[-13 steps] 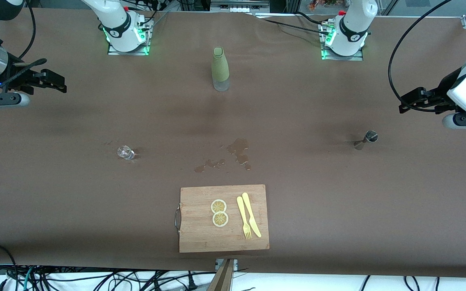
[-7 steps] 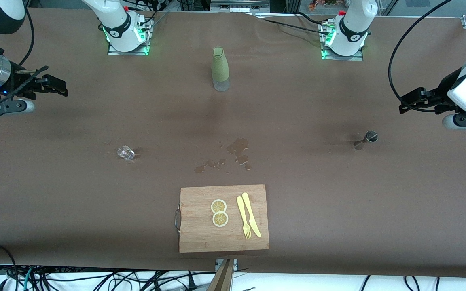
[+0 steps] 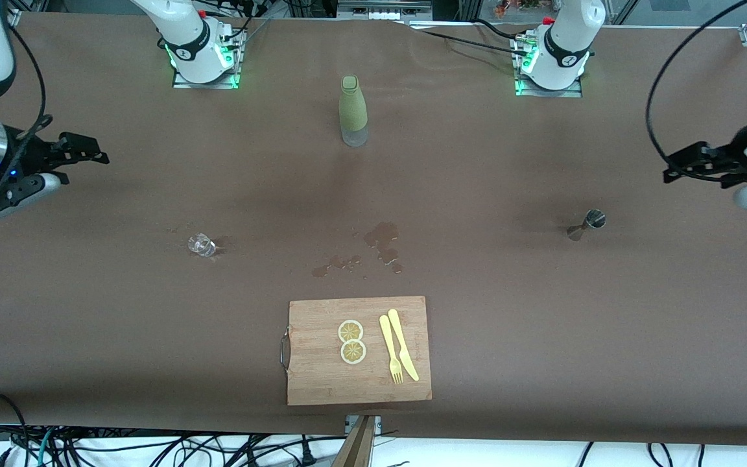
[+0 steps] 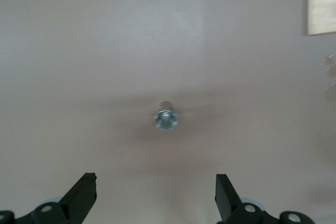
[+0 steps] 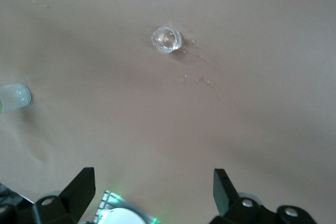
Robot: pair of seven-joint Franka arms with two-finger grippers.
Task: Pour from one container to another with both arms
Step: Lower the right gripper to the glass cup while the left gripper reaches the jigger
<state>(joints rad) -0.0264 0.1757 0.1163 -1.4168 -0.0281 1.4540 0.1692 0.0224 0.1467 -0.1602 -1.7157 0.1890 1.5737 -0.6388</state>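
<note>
1. Front view first: I have the glass cup (image 3: 201,245) standing on the table toward the right arm's end, and the jigger (image 3: 588,224) toward the left arm's end, the two well apart, with a spill stain (image 3: 377,250) on the cloth between them

2. From the stain, I read the cup at about nine o'clock in that view, the jigger at about three, the green bottle (image 3: 353,111) at twelve and the cutting board (image 3: 358,350) at six

3. My right gripper (image 3: 91,148) hangs over bare table out at its own end, up from the cup at about ten o'clock; its jaws are spread wide with nothing between them, as the right wrist view shows, the cup (image 5: 167,39) lying well ahead of the fingertips (image 5: 84,179)

4. My left gripper (image 3: 677,167) hangs over the table near the jigger, at about two o'clock from it; jaws likewise released, the jigger (image 4: 166,119) centred ahead of the fingertips (image 4: 224,184)

5. Progress as I judge it: nothing is grasped, nothing lifted, so both pick-ups, the bringing together and the pour all remain

6. Both containers stand upright, long axis vertical, mouths up; each wrist view looks almost straight down into the open mouth
</note>
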